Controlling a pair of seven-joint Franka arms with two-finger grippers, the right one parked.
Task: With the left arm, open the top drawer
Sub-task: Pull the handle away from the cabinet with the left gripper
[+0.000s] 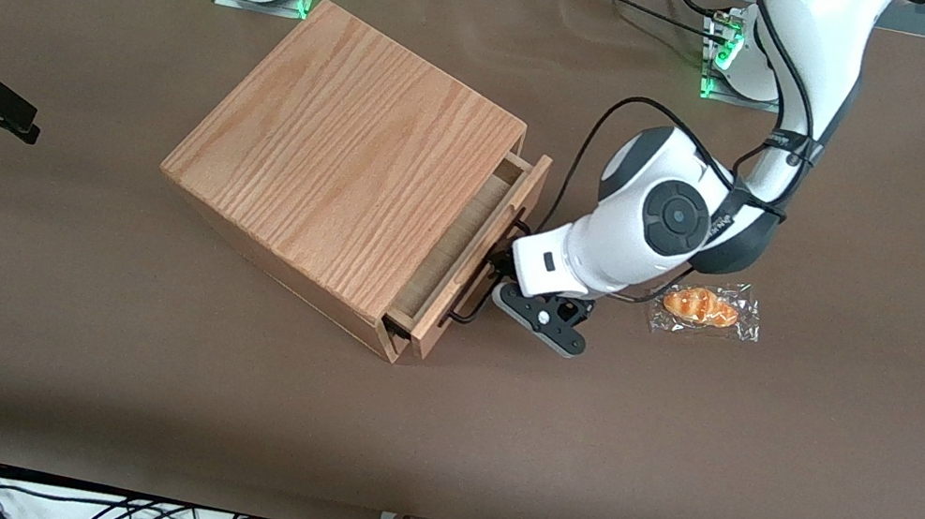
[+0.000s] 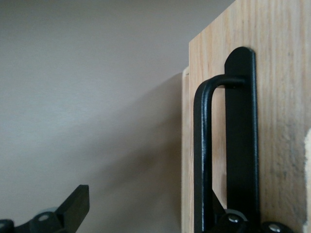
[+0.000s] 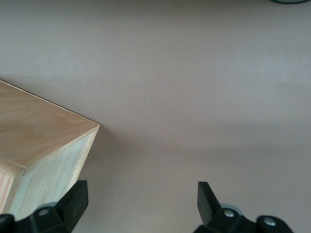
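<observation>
The white left robot arm with bulky rounded segments and dark-grey joint caps (image 1: 669, 220) reaches down from its base and bends at the wrist, so that its small black two-finger claw (image 1: 504, 259) sits right at the front of the shallow light-wood top drawer (image 1: 475, 243). In the left wrist view the claw (image 2: 146, 213) is spread wide: one finger (image 2: 73, 206) hangs apart over the bare brown counter (image 2: 87, 97), while the other lies tucked under the long thin black wire handle (image 2: 203, 155), between the wire and the drawer front. The fingers are open, hooked on the handle rather than pinching it.

The drawer is the uppermost of the big oak-grain wooden box (image 1: 345, 172), which stands slantwise on the counter (image 1: 769, 466). It is pulled out a little way, leaving a narrow gap that shows a strip of pale smooth inside; nothing can be made out in that strip.

A small orange pastry in a clear plastic wrapper (image 1: 704, 308) lies on the counter just beside the arm's wrist, toward the working arm's end.
</observation>
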